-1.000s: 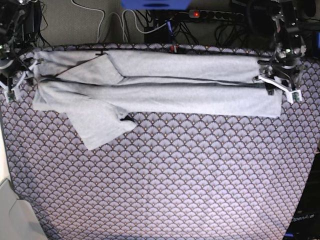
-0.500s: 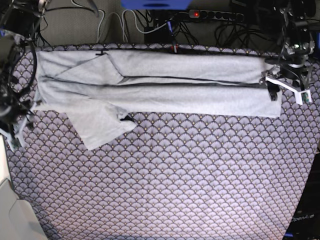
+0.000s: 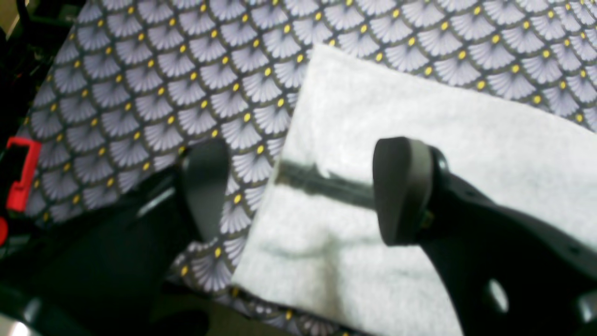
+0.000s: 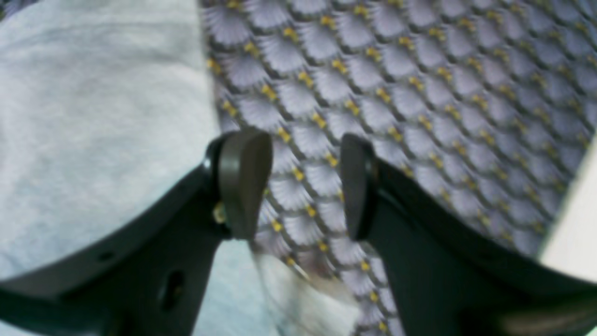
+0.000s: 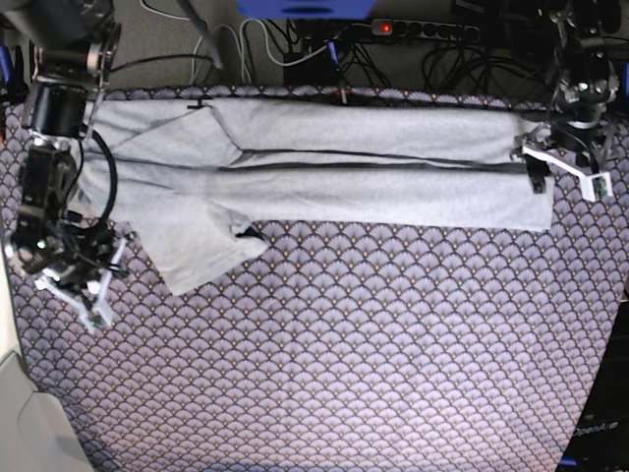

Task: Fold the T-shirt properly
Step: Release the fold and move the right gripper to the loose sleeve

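Note:
The T-shirt (image 5: 373, 167) is light grey and lies folded into a long band across the far half of the tablecloth (image 5: 344, 354). One sleeve (image 5: 197, 246) sticks out toward the front at the left end. My left gripper (image 5: 562, 169) hovers over the band's right end, open wide. In the left wrist view its fingers (image 3: 401, 186) straddle the T-shirt's (image 3: 419, 116) end edge with nothing pinched. My right gripper (image 5: 86, 293) hovers at the left, beside the sleeve. Its fingers (image 4: 245, 182) stand apart over bare cloth, with the T-shirt (image 4: 93, 116) just to the right of them.
A power strip (image 5: 432, 29) and tangled cables lie behind the table's far edge. A white surface (image 5: 25, 423) sits off the front left corner. A red clamp (image 3: 21, 172) is fixed at the table's edge near my left gripper.
My right arm has swung from the far left corner toward the front, ending beside the sleeve. My left gripper has opened wider and shifted slightly right off the T-shirt's end.

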{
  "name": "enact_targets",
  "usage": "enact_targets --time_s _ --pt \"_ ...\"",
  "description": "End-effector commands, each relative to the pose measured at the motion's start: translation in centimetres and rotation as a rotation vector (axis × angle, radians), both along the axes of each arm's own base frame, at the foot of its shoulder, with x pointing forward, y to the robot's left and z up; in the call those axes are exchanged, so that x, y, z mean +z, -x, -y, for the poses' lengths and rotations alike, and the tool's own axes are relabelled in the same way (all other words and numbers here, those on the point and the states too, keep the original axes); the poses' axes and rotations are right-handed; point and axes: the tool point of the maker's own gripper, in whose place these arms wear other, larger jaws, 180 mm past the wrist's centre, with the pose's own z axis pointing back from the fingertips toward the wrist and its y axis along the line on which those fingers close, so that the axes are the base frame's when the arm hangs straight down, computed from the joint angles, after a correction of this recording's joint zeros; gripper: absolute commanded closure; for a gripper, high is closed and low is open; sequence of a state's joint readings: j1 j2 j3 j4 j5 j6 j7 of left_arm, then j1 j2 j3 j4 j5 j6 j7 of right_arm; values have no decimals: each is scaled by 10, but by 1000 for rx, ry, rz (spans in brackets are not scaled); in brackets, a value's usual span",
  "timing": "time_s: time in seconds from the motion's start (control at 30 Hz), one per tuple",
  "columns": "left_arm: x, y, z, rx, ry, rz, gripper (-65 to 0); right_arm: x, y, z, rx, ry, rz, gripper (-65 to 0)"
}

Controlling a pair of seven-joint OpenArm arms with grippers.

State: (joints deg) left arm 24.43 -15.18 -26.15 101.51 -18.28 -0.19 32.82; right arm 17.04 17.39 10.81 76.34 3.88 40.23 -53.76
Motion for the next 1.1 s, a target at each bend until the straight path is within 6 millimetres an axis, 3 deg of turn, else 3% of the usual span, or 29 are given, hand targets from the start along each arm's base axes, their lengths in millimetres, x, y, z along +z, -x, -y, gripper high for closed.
enact_targets --time_s 0.0,0.07,0.37,0.53,0.8,1.07 --pt "11 -4 -5 5 -23 37 -468 17 -16 -3 15 -4 59 -292" --pt "14 -2 -12 22 -27 43 -468 10 -22 -21 47 -35 59 -292" --pt "16 0 -19 48 -31 50 -468 -8 -44 -33 50 -132 47 -292" --pt "17 -2 -19 49 -29 56 -468 -6 -50 -33 44 -145 48 -292" --pt "18 -2 -19 48 -32 57 -468 -9 -53 -61 72 -189 50 -292" --pt "18 -2 -20 47 -37 56 -468 -7 -57 -67 77 -209 77 -292"
